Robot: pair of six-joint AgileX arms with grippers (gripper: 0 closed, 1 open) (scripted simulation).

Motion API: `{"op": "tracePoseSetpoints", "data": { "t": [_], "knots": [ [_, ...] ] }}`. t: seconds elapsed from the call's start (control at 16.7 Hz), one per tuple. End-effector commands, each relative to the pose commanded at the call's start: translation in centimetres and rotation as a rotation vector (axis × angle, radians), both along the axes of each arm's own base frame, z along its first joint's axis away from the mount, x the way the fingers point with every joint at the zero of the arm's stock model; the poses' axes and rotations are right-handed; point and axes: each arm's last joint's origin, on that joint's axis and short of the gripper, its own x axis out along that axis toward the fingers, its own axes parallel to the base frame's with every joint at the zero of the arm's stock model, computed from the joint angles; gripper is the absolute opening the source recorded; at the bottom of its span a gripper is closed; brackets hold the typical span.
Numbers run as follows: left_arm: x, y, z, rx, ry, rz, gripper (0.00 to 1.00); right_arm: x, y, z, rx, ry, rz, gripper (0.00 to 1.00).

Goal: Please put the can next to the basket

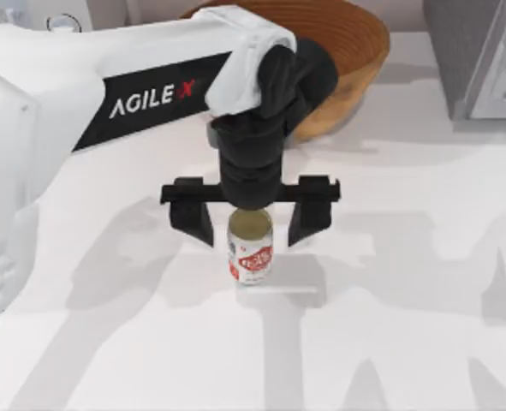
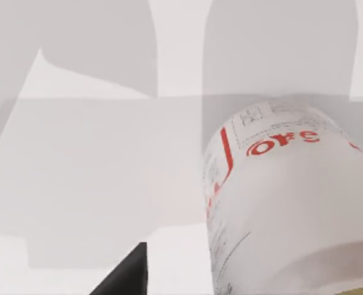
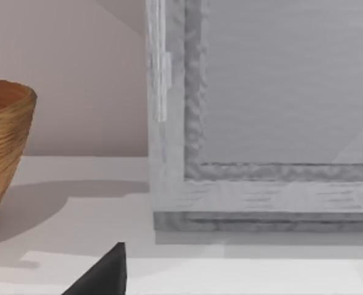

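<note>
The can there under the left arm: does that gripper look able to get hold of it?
Probably yes. The left gripper hangs open right over the can, one finger on each side of it, and the can stands upright on the table with nothing beside it. The basket sits well behind.

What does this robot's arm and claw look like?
The left arm has a smooth white shell with a black panel lettered AGILE in white plus a red X. Its wrist is black and rounded, ending in the left claw: a black crossbar with two blocky black fingers.
</note>
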Motion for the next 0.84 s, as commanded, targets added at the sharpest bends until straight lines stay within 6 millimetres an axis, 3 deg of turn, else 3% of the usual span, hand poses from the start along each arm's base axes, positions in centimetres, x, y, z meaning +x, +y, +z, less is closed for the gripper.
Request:
{"op": "tracePoseSetpoints", "data": {
  "t": [0.42,0.84],
  "knots": [
    [0.0,0.0,0.1,0.0,0.0,0.0,1.0,0.0,0.0,0.0,0.0,0.0,0.0,1.0],
    [0.1,0.1,4.0,0.0,0.0,0.002,1.0,0.0,0.0,0.0,0.0,0.0,0.0,1.0]
  ]
}}
